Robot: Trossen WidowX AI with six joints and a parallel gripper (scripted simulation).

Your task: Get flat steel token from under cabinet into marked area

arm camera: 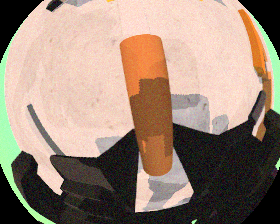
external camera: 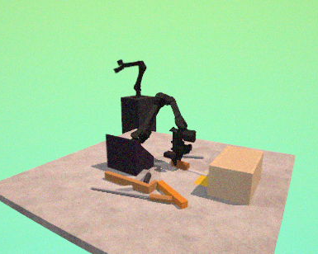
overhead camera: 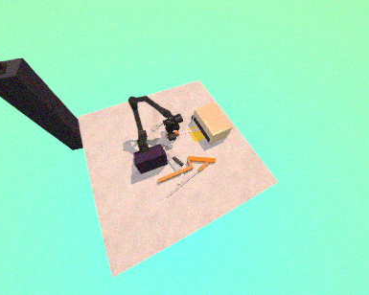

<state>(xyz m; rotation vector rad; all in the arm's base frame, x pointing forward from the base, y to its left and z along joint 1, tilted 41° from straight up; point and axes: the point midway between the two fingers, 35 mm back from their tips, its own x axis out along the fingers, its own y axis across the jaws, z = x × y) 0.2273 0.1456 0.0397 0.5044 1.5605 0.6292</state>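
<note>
My gripper [overhead camera: 173, 134] [external camera: 177, 163] [arm camera: 152, 129] is shut on the orange handle [overhead camera: 176, 132] [external camera: 182, 165] [arm camera: 145, 65] of a thin tool, low over the table. The tool's pale thin rod runs from the handle toward the cabinet [overhead camera: 215, 120] [external camera: 230, 181]; its far end is hard to make out. The tan cabinet stands with its dark slotted side facing the arm. The yellow marked area [overhead camera: 196, 136] [external camera: 201, 181] lies in front of it, and a bit of yellow shows at the top edge of the wrist view. I cannot make out the steel token in any view.
Long orange bars [overhead camera: 174, 175] [external camera: 125, 181] lie in an angled shape beside the base. Near them lie another thin rod with an orange handle [overhead camera: 203, 167] [external camera: 161, 198] and a small dark block [overhead camera: 177, 161] [external camera: 148, 177]. A grey bar [external camera: 193, 157] [arm camera: 41, 131] lies behind the gripper.
</note>
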